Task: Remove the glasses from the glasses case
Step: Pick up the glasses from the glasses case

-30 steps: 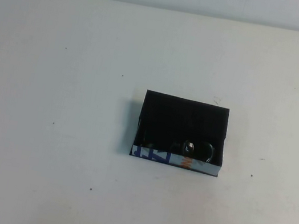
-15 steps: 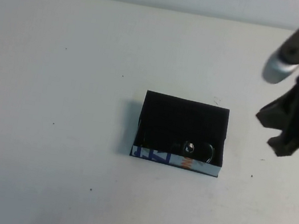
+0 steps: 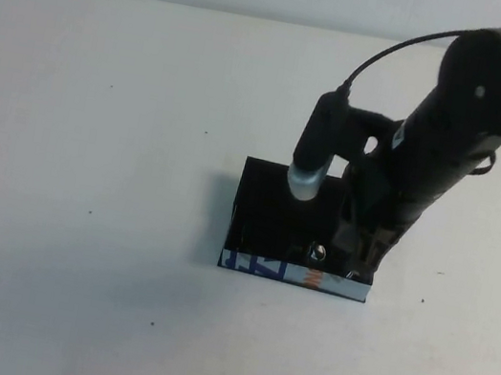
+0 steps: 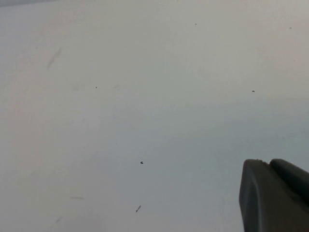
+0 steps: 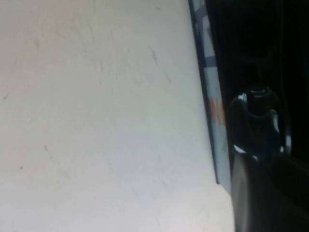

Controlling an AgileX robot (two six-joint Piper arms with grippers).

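The glasses case (image 3: pixel 267 205) is an open black box in the middle of the table, its white printed side (image 3: pixel 261 266) facing me. The dark glasses (image 3: pixel 317 253) lie inside along that near wall, with one glinting lens showing. My right gripper (image 3: pixel 360 254) reaches down above the case's right end, close to the glasses. In the right wrist view the glasses (image 5: pixel 256 121) sit just inside the case's printed wall (image 5: pixel 212 96), close in front of the right gripper (image 5: pixel 256 179). My left gripper (image 4: pixel 273 166) is shut and empty over bare table, and it is out of the high view.
The white table (image 3: pixel 97 122) carries only small dark specks. The right arm (image 3: pixel 457 117) and its silver-tipped wrist camera (image 3: pixel 309 174) hang over the case's back and right side. A pale wall runs along the table's far edge.
The right arm came in from the upper right and dropped over the case, and its gripper is now above the right end. The case and the glasses have not moved.
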